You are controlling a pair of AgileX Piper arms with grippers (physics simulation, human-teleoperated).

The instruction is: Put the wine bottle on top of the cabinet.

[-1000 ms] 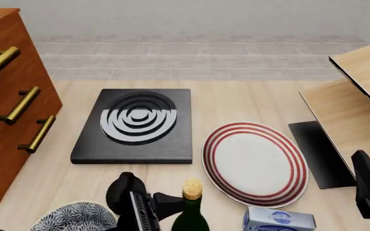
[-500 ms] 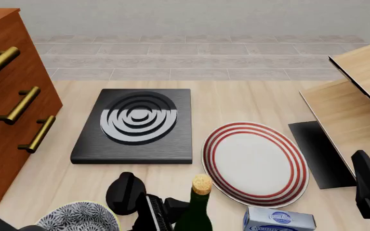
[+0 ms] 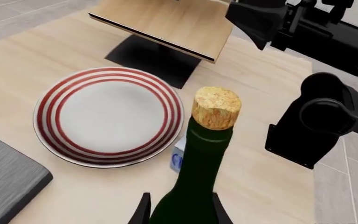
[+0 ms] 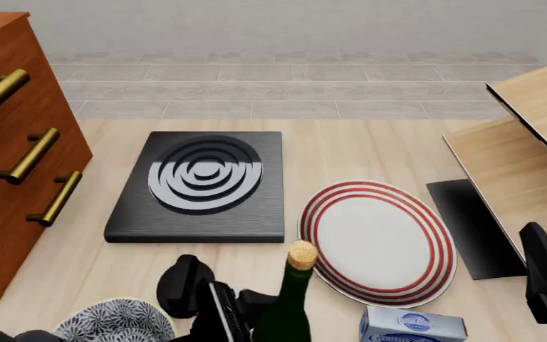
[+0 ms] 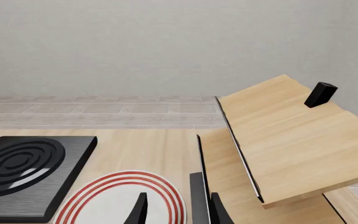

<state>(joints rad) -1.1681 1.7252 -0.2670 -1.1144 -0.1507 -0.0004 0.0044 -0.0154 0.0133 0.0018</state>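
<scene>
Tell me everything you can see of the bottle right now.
The bottle is dark green glass with a slim neck and a tan cork. It leans to the right at the table's near edge, just left of the striped plate. The left claw grips its body from both sides. Its label and base are out of view.
</scene>
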